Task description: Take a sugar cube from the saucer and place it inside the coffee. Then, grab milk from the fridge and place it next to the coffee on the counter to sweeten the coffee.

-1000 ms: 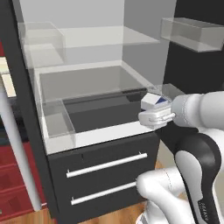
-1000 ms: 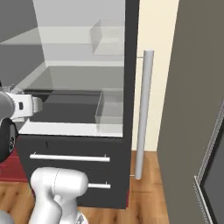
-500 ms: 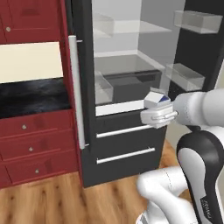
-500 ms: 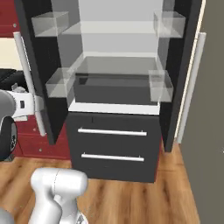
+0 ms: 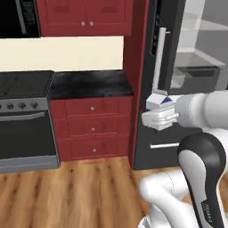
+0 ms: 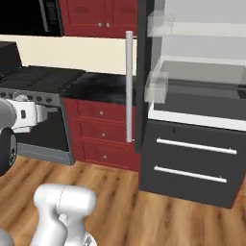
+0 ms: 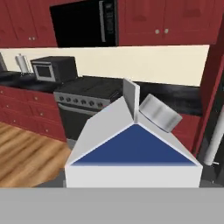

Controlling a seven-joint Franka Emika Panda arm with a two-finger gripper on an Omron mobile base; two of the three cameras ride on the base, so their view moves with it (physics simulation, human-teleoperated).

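Observation:
The milk (image 5: pixel 156 101) is a small white carton with a dark blue gable, and my gripper (image 5: pixel 156 119) is shut on it at about counter height, in front of the fridge's (image 5: pixel 196 67) left edge. In the hand view the milk (image 7: pixel 133 153) stands very close, with its silver cap to the right of the ridge. The black counter (image 5: pixel 89 83) lies left of the carton, between stove and fridge. The fridge (image 6: pixel 192 120) stands open, showing pale shelves and two dark drawers. The coffee, the saucer and the sugar cube are out of view.
A dark stove (image 5: pixel 24 84) adjoins the counter on the left, with a microwave (image 7: pixel 83 22) above it. A smaller oven (image 7: pixel 54 68) sits on a farther counter. The long silver fridge handle (image 6: pixel 129 86) hangs between counter and fridge. Wood floor (image 5: pixel 67 187) stretches below the red cabinets (image 5: pixel 91 129).
The whole picture has swung from the open fridge toward the counter and stove, so the base has turned. The milk stays in my gripper, held the same way.

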